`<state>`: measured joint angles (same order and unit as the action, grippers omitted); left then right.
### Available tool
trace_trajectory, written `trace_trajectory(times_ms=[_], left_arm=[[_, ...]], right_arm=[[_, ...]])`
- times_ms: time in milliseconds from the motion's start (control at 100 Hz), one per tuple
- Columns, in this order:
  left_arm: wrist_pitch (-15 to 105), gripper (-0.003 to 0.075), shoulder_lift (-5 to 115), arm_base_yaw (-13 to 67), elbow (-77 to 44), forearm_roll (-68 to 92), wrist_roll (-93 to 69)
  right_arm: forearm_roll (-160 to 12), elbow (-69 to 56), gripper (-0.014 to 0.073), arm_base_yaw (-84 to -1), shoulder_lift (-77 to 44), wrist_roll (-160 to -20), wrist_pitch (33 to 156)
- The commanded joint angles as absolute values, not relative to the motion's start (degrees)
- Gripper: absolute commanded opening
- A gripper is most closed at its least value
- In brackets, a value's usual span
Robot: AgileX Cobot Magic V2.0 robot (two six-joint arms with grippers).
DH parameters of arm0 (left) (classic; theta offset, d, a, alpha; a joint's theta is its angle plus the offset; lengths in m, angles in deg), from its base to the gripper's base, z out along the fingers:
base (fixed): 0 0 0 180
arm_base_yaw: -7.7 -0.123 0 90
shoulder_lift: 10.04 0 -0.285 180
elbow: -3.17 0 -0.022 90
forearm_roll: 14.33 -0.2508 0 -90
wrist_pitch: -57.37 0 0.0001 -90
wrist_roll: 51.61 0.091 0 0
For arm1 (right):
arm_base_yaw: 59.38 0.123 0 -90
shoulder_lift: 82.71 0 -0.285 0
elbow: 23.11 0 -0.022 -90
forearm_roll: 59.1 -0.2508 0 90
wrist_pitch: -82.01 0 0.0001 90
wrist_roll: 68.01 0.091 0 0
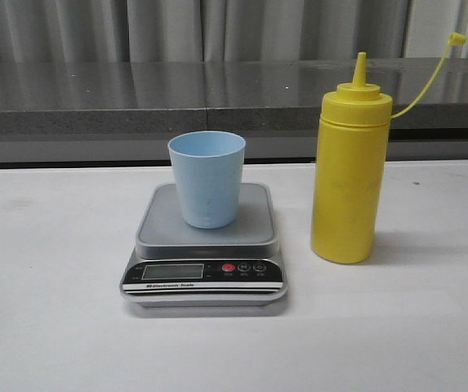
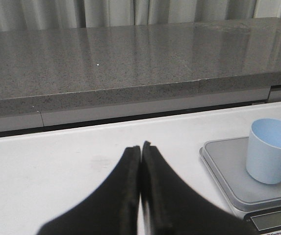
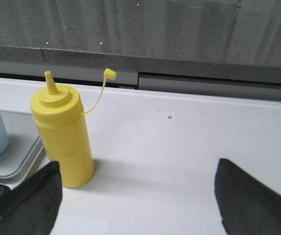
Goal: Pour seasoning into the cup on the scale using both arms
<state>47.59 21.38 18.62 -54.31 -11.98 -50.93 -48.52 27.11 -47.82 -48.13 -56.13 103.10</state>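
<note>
A: How far along is the pouring?

B: By my reading, it hasn't begun. The yellow bottle [image 1: 350, 171] stands upright on the tabletop [image 1: 46, 327], just right of the scale [image 1: 205, 245], its cap off and dangling on the tether. Nobody holds it.

A: And the cup?

B: The blue cup [image 1: 207, 179] sits on the scale's platform.

A: The pincers?

B: The left pincer [image 2: 140, 152] is pressed closed on nothing; the right pincer [image 3: 138, 196] is spread wide, near the bottle. Grasping, tilting and pouring all remain.

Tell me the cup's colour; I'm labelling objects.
Pale blue, plain, no pattern. The cup shows best in the front view.
</note>
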Motion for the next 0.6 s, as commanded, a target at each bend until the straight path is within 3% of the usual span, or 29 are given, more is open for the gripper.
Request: trace_trajectory(times_ms=[0, 260, 590], left_arm=[[52.38, -0.0020, 21.58, 18.29, -52.88, -11.96, -51.61], [52.38, -0.0020, 21.58, 18.29, -52.88, -11.96, -51.61], [52.38, -0.0020, 21.58, 18.29, -52.88, -11.96, -51.61]], right_arm=[[-48.36, 25.07, 0.0517, -48.16, -48.10, -56.60, 100.94], [-48.36, 25.07, -0.0066, -48.16, -48.10, -56.60, 101.32], [-48.37, 25.07, -0.0068, -48.16, -48.10, -56.60, 101.07]])
